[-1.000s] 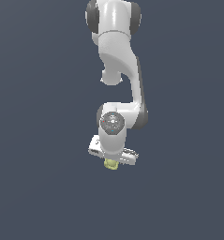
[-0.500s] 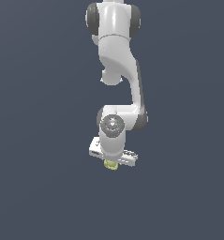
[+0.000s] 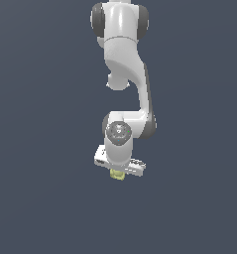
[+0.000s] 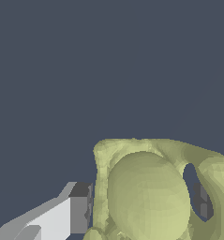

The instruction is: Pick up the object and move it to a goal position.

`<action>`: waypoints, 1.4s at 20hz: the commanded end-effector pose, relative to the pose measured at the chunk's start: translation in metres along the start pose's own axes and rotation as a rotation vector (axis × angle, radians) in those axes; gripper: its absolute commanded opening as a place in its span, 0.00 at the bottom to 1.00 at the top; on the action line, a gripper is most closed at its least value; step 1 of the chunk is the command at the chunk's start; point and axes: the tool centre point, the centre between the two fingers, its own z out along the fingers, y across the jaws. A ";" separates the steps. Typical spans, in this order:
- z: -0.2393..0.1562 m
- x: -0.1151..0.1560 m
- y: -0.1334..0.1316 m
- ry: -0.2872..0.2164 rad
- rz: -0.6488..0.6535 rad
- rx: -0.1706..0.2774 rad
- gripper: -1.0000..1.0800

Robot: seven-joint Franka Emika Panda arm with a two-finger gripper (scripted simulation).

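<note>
Jaws sit closed against the object (image 4: 148,197), one on each flank: in the wrist view a white finger with a dark grey pad (image 4: 79,214) meets the yellow-green body at its 9 o'clock side, and a second dark pad shows through the curved loop at its 3 o'clock side. Whether that second pad actually touches the loop cannot be told. Between the two pads lies the rounded, lumpy bulge of the object, with a raised rim arching over it toward 12 o'clock and a loop-like side piece curving round at 3 o'clock. In the exterior view the gripper (image 3: 118,173) points straight down from the white hand bar, and the object (image 3: 118,174) peeks out directly beneath it at 6 o'clock, narrower than the bar and mostly hidden by it. Above the hand, at 12 o'clock, stands the round grey-faced wrist joint (image 3: 118,133), and the white arm (image 3: 124,54) rises from there to the top of the picture. All around is plain dark blue-grey background.
</note>
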 end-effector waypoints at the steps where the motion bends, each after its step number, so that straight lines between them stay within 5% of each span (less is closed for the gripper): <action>1: -0.002 0.002 0.001 0.008 -0.001 0.003 0.00; 12: -0.039 0.032 0.017 0.152 -0.014 0.047 0.00; 28: -0.158 0.088 0.071 0.558 -0.049 0.171 0.00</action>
